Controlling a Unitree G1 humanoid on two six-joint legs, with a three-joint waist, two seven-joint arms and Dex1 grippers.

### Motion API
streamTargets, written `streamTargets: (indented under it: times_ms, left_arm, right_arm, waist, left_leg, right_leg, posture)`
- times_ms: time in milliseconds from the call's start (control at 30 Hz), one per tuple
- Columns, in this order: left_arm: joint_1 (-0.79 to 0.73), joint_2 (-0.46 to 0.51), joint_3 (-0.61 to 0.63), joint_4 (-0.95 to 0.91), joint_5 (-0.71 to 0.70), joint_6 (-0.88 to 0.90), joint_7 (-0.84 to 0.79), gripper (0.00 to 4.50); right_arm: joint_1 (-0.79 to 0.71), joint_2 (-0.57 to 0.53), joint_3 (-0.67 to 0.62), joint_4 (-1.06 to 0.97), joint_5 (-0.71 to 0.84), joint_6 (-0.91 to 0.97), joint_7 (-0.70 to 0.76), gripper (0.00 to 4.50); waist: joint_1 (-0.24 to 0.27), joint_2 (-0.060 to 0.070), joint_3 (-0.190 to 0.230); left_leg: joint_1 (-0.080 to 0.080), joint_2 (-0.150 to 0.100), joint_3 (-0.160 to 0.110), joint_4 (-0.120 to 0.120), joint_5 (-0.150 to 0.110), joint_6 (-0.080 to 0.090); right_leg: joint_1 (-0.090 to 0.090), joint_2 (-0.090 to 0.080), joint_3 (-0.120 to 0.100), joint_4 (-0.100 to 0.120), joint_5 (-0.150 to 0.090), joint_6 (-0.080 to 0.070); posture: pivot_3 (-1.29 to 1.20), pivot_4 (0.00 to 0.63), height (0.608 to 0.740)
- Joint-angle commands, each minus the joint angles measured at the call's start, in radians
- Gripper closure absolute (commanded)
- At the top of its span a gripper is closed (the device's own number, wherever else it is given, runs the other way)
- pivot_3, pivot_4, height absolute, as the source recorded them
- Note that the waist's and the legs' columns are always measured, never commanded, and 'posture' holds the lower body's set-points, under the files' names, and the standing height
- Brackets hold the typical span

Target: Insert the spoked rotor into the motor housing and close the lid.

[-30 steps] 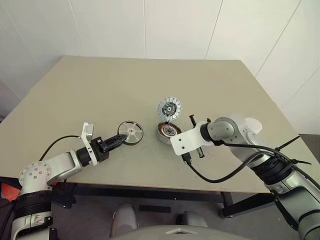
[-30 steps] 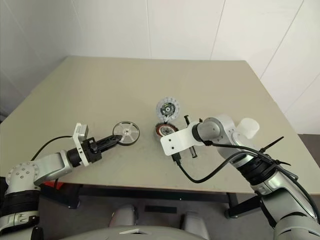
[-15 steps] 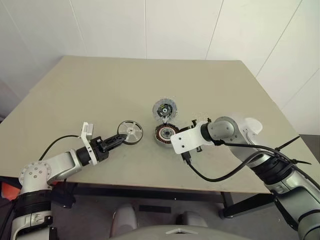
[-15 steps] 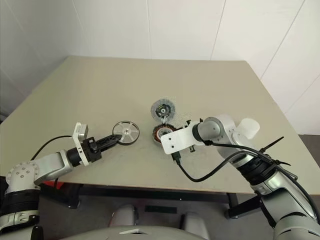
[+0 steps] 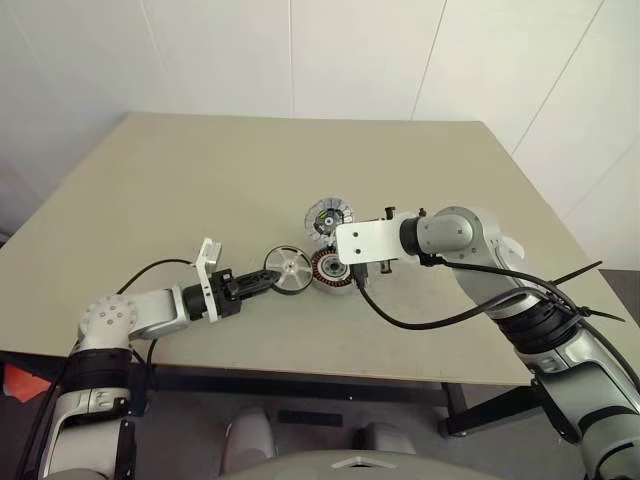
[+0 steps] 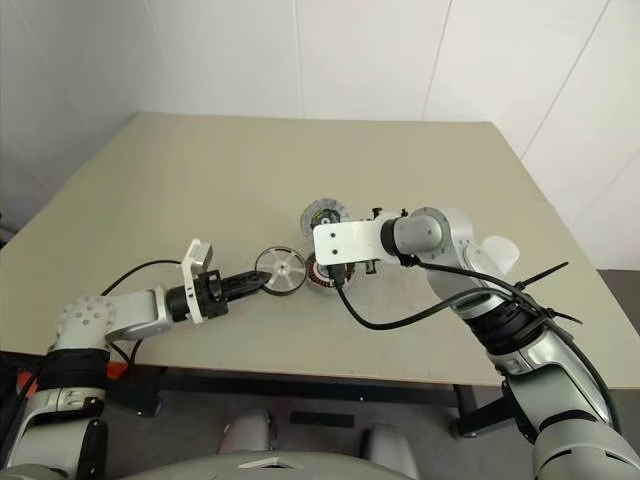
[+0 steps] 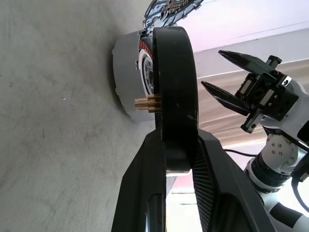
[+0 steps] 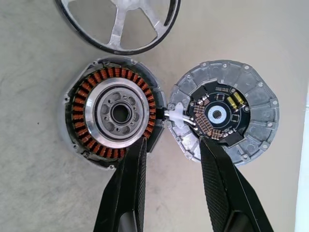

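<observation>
While our left claw [image 7: 179,145] clamps the spoked rotor [image 5: 286,270], a small flat wheel with a dark outer ring and pale silver spokes, by its rim between both black fingers, the wheel is held just beside the motor housing [image 5: 331,268] above the beige surface [image 5: 250,170]. From the head views we see the rotor on the housing's left side, very close to it; whether the two touch we cannot tell.

The housing is a round, shallow, silver-rimmed cup with a ring of copper-coloured windings around a dark centre [image 8: 115,113], and it lies flat with the windings facing up. Right next to it, on the side farther from us, lies the lid [image 8: 223,110], a flat round grey disc with a dark hub bearing small green-yellow marks. Short pale wires run between the lid and the housing, whose rims nearly meet.

Our right claw [image 8: 171,159] hangs above these two parts with its fingers spread and nothing between them; in its wrist view one finger overlaps the housing's edge, the other the lid's edge.
</observation>
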Motion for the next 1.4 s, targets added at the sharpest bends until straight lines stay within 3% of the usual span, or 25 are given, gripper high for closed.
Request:
streamTargets:
  times_ms: [33,367,800,1400]
  left_arm:
    - [-0.062,-0.045,-0.038,0.043,0.070,-0.010,-0.079,4.00]
    - [-0.151,-0.120,-0.054,0.136,0.220,-0.012,-0.228,4.00]
    - [-0.267,-0.261,-0.022,0.262,0.331,-0.052,-0.288,4.00]
    - [-0.266,-0.299,0.002,0.265,0.424,-0.074,-0.307,4.00]
  right_arm:
    - [-0.016,0.012,-0.027,-0.014,-0.016,0.034,-0.043,2.59]
    - [-0.001,0.003,-0.024,-0.019,-0.027,0.086,-0.084,2.59]
    - [-0.005,-0.030,-0.037,0.010,-0.044,0.106,-0.119,2.59]
    - [-0.123,-0.118,-0.151,0.116,-0.034,0.104,-0.180,2.59]
  waist:
    - [-0.001,0.000,0.000]
    - [-0.001,0.000,0.000]
    - [0.002,0.001,0.001]
    - [0.002,0.002,0.002]
  left_leg:
    - [0.000,-0.001,0.000,0.000,0.000,0.000]
    - [0.000,0.000,0.000,0.000,0.001,-0.002]
    - [-0.001,0.000,0.000,0.000,0.001,-0.002]
    - [-0.004,0.000,0.000,-0.002,0.000,0.000]
  right_leg:
    - [0.000,-0.001,0.000,0.000,0.000,0.000]
    - [-0.001,0.000,0.001,0.000,0.000,0.000]
    - [0.000,-0.001,0.001,-0.001,0.000,0.000]
    - [0.000,-0.001,0.000,-0.009,0.000,0.000]
  posture:
    - [0.00,0.000,0.740]
    - [0.00,0.000,0.740]
    - [0.00,0.000,0.740]
    - [0.00,0.000,0.740]
